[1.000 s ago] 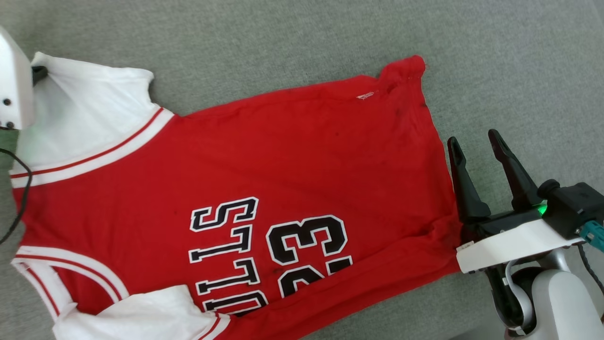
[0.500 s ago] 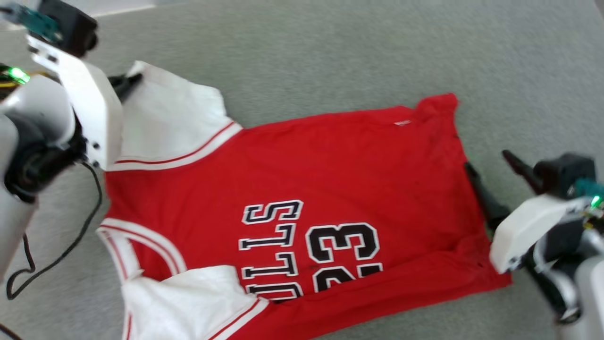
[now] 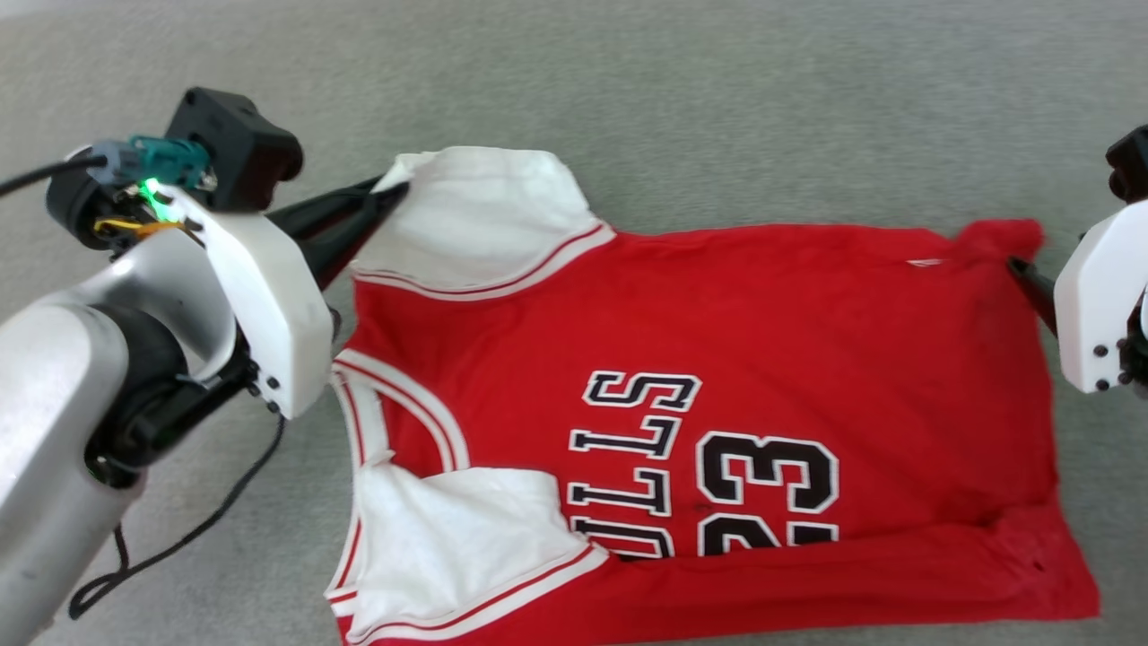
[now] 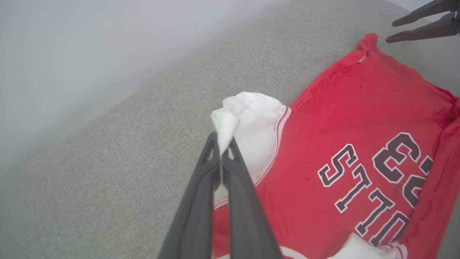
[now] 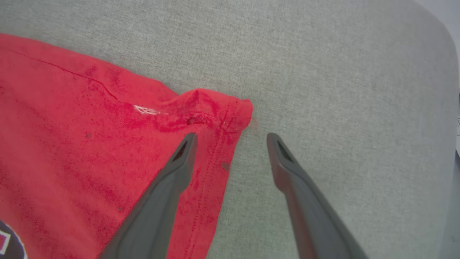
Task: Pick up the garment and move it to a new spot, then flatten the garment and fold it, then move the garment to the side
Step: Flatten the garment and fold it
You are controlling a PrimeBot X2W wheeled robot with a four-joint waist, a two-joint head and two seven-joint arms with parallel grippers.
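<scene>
The garment (image 3: 717,350), a red jersey with white sleeves and black lettering, lies spread on the grey surface, collar to the left and hem to the right. My left gripper (image 3: 387,193) is shut on the edge of the far white sleeve (image 4: 251,118); the left wrist view shows the cloth pinched between the fingertips (image 4: 230,149). My right gripper (image 5: 231,136) stands open at the far hem corner (image 5: 215,108), one finger over the red cloth, the other over bare surface. In the head view its white housing (image 3: 1099,305) hides most of the fingers.
A grey fabric surface (image 3: 717,108) carries the garment, with free room beyond and to the right of it. A black cable (image 3: 179,538) hangs from my left arm at the lower left. A pale wall (image 4: 72,54) rises behind the surface's far edge.
The head camera has turned, shifting the whole picture right. My right gripper has moved along the hem to its far corner, still open. My left gripper stays shut on the sleeve.
</scene>
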